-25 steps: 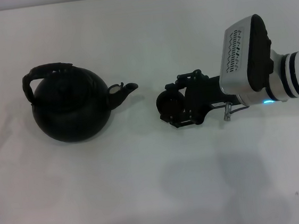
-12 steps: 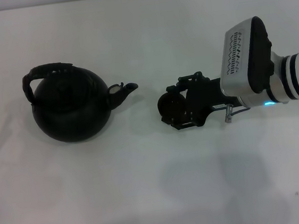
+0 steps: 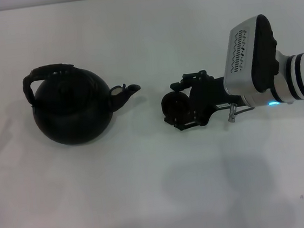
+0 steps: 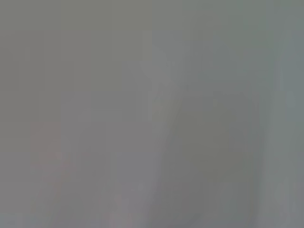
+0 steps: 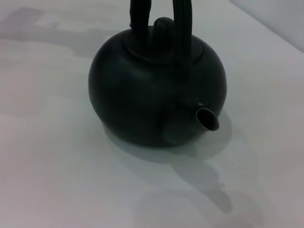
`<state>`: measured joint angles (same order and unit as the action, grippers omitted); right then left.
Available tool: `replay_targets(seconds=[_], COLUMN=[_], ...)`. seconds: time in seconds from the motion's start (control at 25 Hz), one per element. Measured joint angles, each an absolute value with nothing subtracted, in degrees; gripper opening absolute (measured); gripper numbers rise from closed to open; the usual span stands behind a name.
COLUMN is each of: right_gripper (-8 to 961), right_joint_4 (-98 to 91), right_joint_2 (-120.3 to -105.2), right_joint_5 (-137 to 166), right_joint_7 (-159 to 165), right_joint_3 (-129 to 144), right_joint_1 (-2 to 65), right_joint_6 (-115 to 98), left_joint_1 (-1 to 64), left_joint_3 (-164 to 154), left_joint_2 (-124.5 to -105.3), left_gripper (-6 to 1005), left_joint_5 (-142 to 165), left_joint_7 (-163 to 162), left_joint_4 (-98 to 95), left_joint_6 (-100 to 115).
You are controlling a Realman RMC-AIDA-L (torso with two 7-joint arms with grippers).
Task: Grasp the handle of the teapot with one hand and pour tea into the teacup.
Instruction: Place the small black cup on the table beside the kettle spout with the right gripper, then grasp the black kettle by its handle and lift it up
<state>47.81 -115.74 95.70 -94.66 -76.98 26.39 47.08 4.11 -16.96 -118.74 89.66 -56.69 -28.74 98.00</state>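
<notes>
We see one teapot [image 3: 72, 108] on the white table [image 3: 160, 189], its spout [image 3: 125, 92] pointing toward our right gripper [image 3: 174, 107]. That gripper sits just beyond the spout tip, apart from it, with the one teacup [image 3: 173, 105] between its fingers; they appear closed around it. The handle [image 3: 42, 75] arches over the teapot's crown, on the side away from the gripper. Bare table surrounds the teapot on all sides. Our left gripper is out of sight; its wrist camera shows only grey blur.
</notes>
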Motion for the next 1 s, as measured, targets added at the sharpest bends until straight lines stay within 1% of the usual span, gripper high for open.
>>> replay_targets(seconds=[0.28,0.68,1.0], right_gripper=[867,876,876], right_joint_4=[47.81,48.56,52.77], right_joint_2=[-115.73,-115.25,-115.14], right_joint_5=[95.04,92.70,92.70], right_joint_7=[-94.80,-94.84,-95.90], right_joint_3=[-76.99,-80.59,-90.23], right_joint_1=[26.36,26.18,23.70], right_joint_6=[47.04,51.79,57.11], left_joint_1=[4.01,3.79,3.86], left_joint_3=[-16.96,-16.96,-16.97], left_joint_2=[-118.74,-118.83,-118.82], left_gripper=[871,871,872], left_joint_5=[89.66,89.66,91.87], left_joint_7=[-56.66,-56.61,-56.51], left_joint_4=[-28.74,-28.74,-28.32], left_joint_6=[98.00,97.99,97.83])
